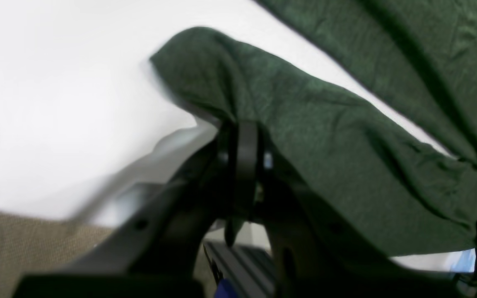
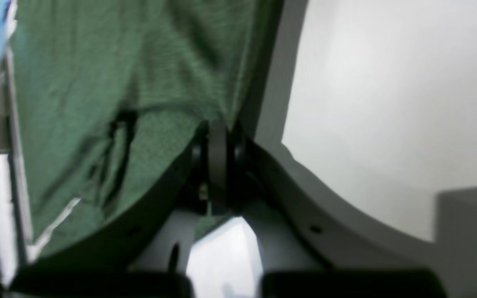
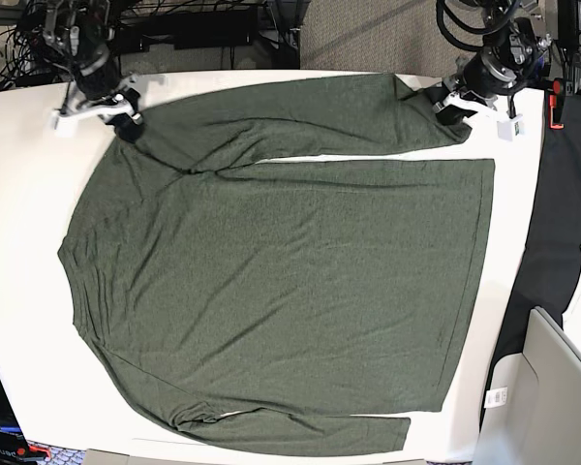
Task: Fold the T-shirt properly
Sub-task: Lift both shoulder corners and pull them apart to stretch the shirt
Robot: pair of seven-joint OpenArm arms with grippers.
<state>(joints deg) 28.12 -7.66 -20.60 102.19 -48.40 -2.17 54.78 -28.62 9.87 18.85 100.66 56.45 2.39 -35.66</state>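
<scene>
Dark olive-green long-sleeved T-shirt (image 3: 281, 281) spread flat across white bench (image 3: 24, 203), body central, one sleeve stretched along far edge, other sleeve folded along near edge. Left hand (image 1: 242, 136) pinched closed on cuff end of far sleeve, at upper right in base view. Right hand (image 2: 218, 136) clamped closed on shirt fabric at shoulder end of same sleeve, upper left in base view. Black cloth (image 3: 547, 223) draped over bench's right edge, beside shirt hem.

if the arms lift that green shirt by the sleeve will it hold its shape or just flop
Probably flop: the T-shirt lies flat and thin on the table, and it drapes limply over the left gripper. It looks light, so likely to sag between the two grips and drag.
</scene>
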